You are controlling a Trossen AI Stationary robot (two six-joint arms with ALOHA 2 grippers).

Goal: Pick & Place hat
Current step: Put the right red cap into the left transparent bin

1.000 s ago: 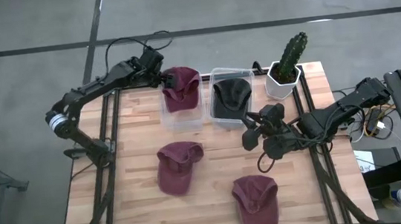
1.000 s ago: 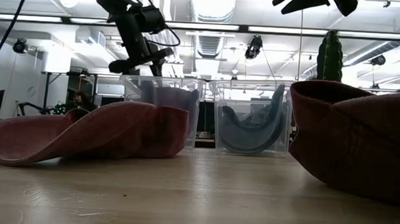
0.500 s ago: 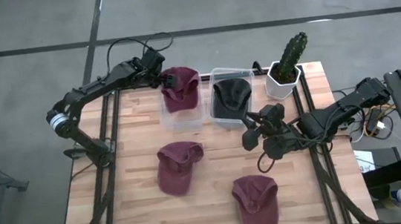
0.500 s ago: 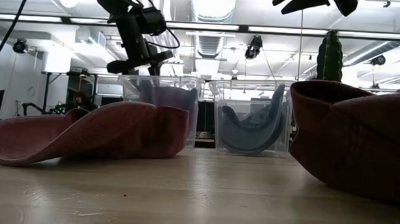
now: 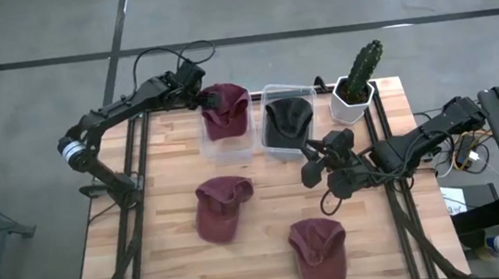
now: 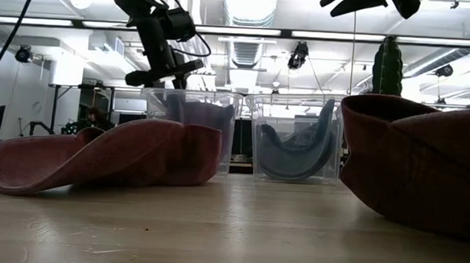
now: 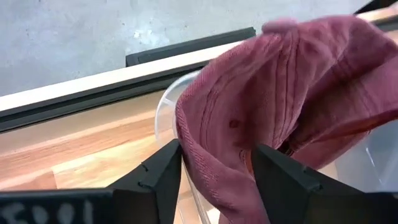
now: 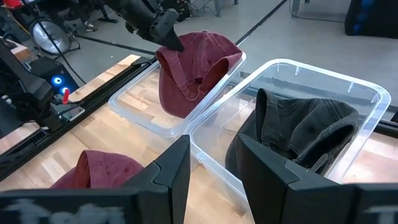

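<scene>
A maroon hat (image 5: 226,112) stands in the left clear bin (image 5: 206,149) at the table's far edge, its crown leaning on the wall toward the right bin (image 8: 205,109). My left gripper (image 5: 199,96) is open at the hat's top left edge (image 7: 186,134), one finger on each side of the cloth. A dark hat (image 5: 285,122) lies in the right clear bin (image 5: 268,91). Two more maroon hats lie on the table, one left of centre (image 5: 221,207) and one near the front (image 5: 319,248). My right gripper (image 5: 307,164) hovers open right of centre, pointing at the bins. My left gripper (image 7: 217,168) has its fingers on either side of the hat's stitched edge (image 7: 186,134), coming from the table's left and slightly above. One finger (image 7: 165,168) lies close to the cloth; whether it touches, I cannot tell. The hat rests in the bin.
A potted cactus (image 5: 359,77) stands at the far right corner beside the right bin. The two clear bins stand side by side along the far edge. Bare wood shows on the table's left side and between the two loose hats.
My left gripper's fingers have drawn closer together at the top of the left bin, closing on the maroon hat's edge. The hat stays in the bin. My right arm has kept still.
</scene>
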